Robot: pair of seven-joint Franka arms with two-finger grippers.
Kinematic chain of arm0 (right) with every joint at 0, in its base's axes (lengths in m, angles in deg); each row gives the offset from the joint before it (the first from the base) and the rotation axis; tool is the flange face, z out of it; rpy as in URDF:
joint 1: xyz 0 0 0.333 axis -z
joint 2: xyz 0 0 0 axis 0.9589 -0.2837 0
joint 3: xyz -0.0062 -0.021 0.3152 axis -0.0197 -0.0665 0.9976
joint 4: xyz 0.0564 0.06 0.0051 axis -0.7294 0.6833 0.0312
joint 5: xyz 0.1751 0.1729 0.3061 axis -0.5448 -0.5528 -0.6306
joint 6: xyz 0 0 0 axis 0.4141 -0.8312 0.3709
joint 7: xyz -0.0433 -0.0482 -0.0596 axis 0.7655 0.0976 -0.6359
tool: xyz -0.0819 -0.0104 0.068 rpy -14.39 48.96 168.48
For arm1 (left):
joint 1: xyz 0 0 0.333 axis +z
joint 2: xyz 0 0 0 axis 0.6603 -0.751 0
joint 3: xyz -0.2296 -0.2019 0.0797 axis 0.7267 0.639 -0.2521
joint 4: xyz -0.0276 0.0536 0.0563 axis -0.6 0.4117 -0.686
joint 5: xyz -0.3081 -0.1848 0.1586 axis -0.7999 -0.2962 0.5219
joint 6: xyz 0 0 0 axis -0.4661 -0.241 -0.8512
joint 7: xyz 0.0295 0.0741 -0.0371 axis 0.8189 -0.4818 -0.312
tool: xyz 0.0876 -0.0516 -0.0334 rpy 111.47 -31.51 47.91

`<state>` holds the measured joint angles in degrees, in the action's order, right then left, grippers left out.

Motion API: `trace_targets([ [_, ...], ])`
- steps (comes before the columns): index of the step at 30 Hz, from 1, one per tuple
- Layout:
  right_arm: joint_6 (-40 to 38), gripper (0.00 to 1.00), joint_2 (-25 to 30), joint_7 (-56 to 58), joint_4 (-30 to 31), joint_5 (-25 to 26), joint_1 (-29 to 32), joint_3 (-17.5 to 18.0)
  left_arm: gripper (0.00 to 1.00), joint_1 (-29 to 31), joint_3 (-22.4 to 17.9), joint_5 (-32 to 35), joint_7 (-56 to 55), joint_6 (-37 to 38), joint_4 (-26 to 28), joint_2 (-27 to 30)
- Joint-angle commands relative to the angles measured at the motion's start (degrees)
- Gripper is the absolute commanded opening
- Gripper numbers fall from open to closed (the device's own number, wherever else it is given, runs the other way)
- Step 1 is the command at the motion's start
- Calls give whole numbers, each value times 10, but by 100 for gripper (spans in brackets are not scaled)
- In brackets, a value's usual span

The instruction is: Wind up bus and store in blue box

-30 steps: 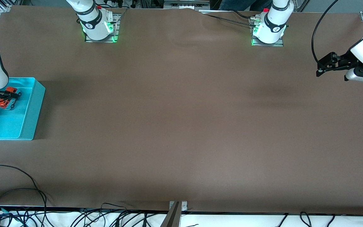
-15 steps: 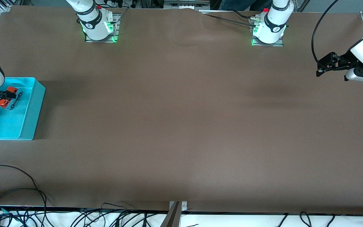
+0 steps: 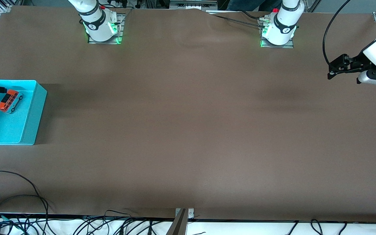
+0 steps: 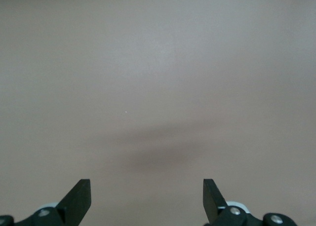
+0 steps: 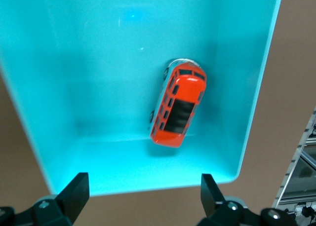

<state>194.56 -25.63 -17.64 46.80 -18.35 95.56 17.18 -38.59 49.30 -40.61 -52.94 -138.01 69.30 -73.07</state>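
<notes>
1. I count one bus point(image 5: 177, 109) and one blue box point(image 3: 31, 120). The bus lies loose on the box floor, in the part farther from the front camera, at the right arm's end of the table point(image 3: 188, 130).
2. My right gripper point(image 5: 143, 196) hangs over the box with fingers spread wide, holding nothing; the front view cuts most of it off at the edge.
3. My left gripper point(image 4: 147, 199) waits over bare table at the left arm's end, fingers wide apart and empty.
</notes>
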Motion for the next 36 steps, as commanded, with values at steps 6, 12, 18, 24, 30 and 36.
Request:
trace_targets([
  [6,-129,100,79,-3,-12,-76,-2,21,100,-2,3,12,-11,11,-18,-7],
  [12,-180,100,126,-3,-20,-119,-3,22,100,-2,2,11,-10,13,-18,-6],
  [18,-247,100,145,-3,-72,-178,-7,21,100,-2,3,11,-10,12,-18,-7],
  [24,-302,100,145,-4,-135,-224,-11,15,100,-2,5,12,-10,13,-18,-7],
  [30,-324,100,158,-45,-159,-242,-38,4,100,-3,7,11,-11,12,-18,-7],
  [36,-325,100,177,-88,-162,-242,-112,-39,100,-2,6,13,-9,12,-19,-7],
])
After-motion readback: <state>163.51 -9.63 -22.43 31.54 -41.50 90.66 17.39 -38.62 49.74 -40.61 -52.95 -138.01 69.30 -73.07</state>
